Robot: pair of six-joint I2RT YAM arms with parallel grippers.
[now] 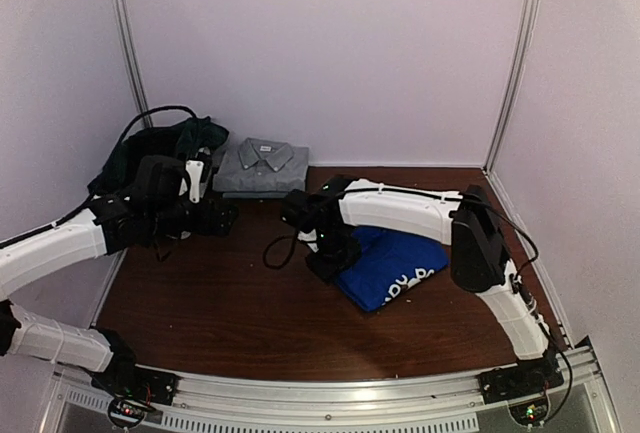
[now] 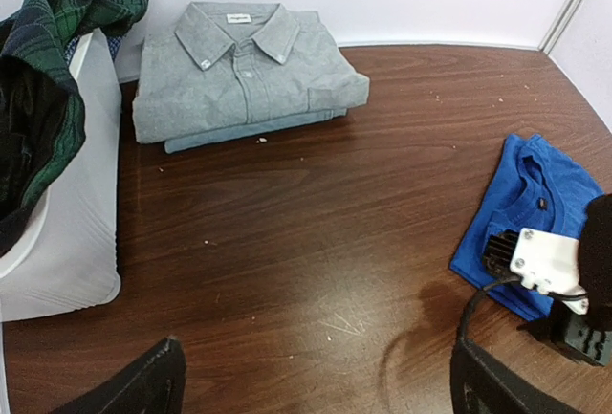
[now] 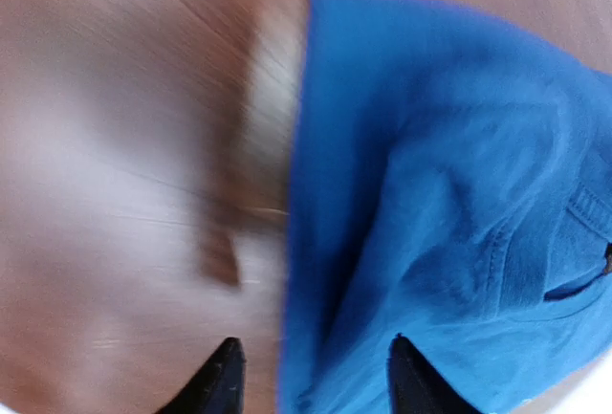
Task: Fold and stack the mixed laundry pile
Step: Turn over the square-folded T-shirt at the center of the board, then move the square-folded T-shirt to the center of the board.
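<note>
A folded royal-blue T-shirt (image 1: 395,268) with white print lies on the table right of centre; its collar end (image 2: 535,199) points toward the back wall. My right gripper (image 1: 325,258) hovers low over the shirt's left edge (image 3: 382,242), jaws apart, the fabric edge lying between the fingertips (image 3: 228,376) without being pinched. A dark green tartan skirt (image 2: 57,41) and black pieces hang out of the white basket (image 2: 67,242) at the back left. My left gripper (image 2: 320,390) stands wide open above bare wood, near the basket (image 1: 215,215).
A folded grey button shirt (image 1: 260,166) rests on another folded piece against the back wall (image 2: 239,70). White walls close the table at the back and both sides. The right arm's cable (image 1: 280,253) loops over the wood.
</note>
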